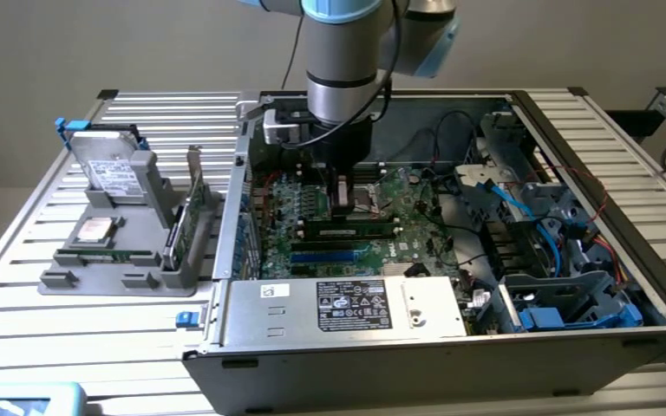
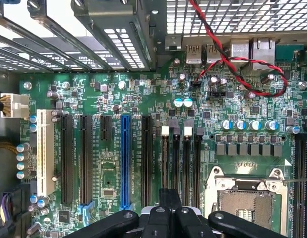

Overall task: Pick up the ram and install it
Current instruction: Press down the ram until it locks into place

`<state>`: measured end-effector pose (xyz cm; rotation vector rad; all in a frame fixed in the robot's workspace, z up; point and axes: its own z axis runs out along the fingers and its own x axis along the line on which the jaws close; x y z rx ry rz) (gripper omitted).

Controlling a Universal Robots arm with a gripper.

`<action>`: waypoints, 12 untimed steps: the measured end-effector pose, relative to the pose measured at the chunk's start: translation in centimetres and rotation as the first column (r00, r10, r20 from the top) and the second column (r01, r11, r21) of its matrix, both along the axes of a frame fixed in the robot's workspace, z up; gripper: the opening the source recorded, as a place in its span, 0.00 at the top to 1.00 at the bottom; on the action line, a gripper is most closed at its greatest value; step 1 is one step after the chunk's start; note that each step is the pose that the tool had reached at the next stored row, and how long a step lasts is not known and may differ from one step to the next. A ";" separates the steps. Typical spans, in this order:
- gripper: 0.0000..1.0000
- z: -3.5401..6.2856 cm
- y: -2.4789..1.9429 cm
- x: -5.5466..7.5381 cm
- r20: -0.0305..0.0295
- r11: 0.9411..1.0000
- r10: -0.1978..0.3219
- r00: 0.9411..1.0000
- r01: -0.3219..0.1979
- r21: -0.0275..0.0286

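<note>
Gripper [image 2: 165, 218] is closed empty over the motherboard [image 1: 408, 195] mid-frame, and the ram [image 1: 350, 231] looks already seated in a slot just below it, so I'd say the install step is basically done.

The power supply [image 1: 345, 310] in the open computer case [image 1: 610, 156] carries a black rating label [image 1: 354, 306] with white print and a row of small certification marks, but none of the lettering can be made out. A small white sticker [image 1: 273, 292] near the same unit's corner shows dark marks, also unreadable. In the wrist view, the green motherboard [image 2: 108, 148] bears fine white silkscreen lettering beside its slots and components, too small to read. No brand name, number or word is legible anywhere except the Dell logo on the motherboard.
</note>
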<state>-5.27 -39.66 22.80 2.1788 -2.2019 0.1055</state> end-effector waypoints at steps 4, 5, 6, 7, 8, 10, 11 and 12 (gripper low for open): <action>0.89 -0.22 -0.01 0.0 -0.001 1.000 0.000 1.000 0.000 -0.001; 0.89 -0.29 0.00 0.0 -0.001 1.000 0.000 1.000 0.000 0.000; 0.89 -0.34 0.00 0.0 0.000 1.000 0.000 1.000 0.000 -0.001; 0.89 -0.36 0.00 0.0 0.000 1.000 0.000 1.000 0.000 -0.001; 0.89 -0.36 0.00 0.0 0.000 1.000 0.000 1.000 0.000 -0.001; 0.89 -0.18 0.03 0.0 0.001 1.000 0.000 1.000 0.000 0.001; 0.89 0.03 0.02 0.1 0.001 1.000 0.000 1.000 0.000 -0.001; 0.89 0.27 0.00 0.2 0.000 1.000 0.000 1.000 0.000 -0.003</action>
